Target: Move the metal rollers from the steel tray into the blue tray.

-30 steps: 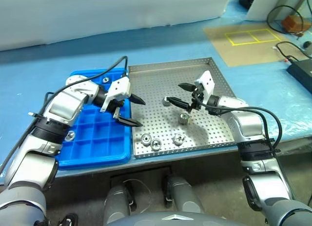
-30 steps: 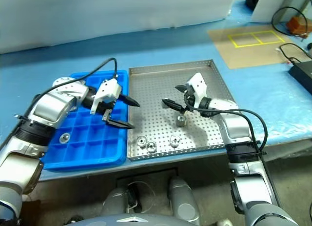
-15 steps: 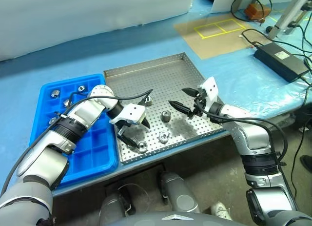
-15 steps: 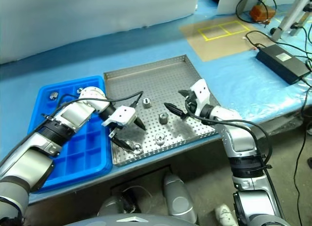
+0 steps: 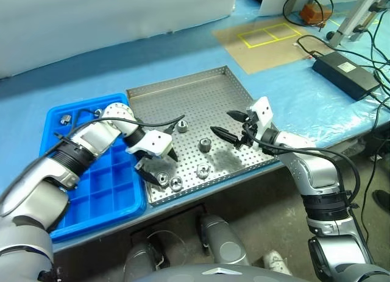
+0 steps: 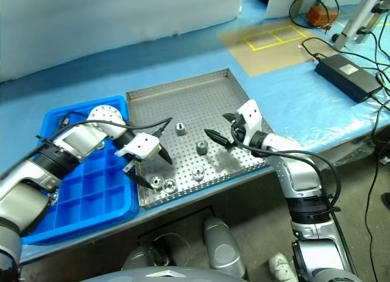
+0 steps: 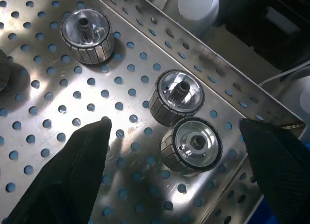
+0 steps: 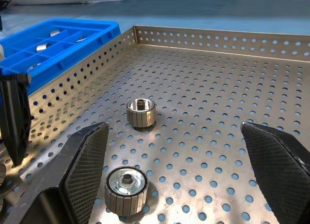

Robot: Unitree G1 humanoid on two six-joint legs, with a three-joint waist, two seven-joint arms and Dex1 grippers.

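Observation:
The steel tray point(image 5: 201, 99) lies mid-table with the blue tray point(image 5: 91, 197) against its left side. Several metal rollers stand on the perforated floor: one at the back point(image 5: 181, 126), one in the middle point(image 5: 206, 145), one nearer the front point(image 5: 203, 170), and a touching pair point(image 5: 163, 179) by the front-left rim. My left gripper point(image 5: 159, 167) hangs open, pointing down just above that pair point(image 7: 177, 97), its fingers point(image 7: 72, 175) straddling them without touching. My right gripper point(image 5: 230, 126) is open and empty, held level over the tray's right half, facing two rollers point(image 8: 141, 112). A few rollers point(image 5: 64, 118) lie in the blue tray's far compartments.
A black power box point(image 5: 344, 67) with cables sits at the far right. A tan sheet with yellow tape point(image 5: 268, 41) lies behind the steel tray. The table's front edge runs close below both trays. A white panel point(image 5: 109, 14) stands along the back.
The camera has swung to the right. My left gripper went from the blue tray's edge over to the steel tray's front-left corner and sank toward the roller pair. The right gripper moved sideways.

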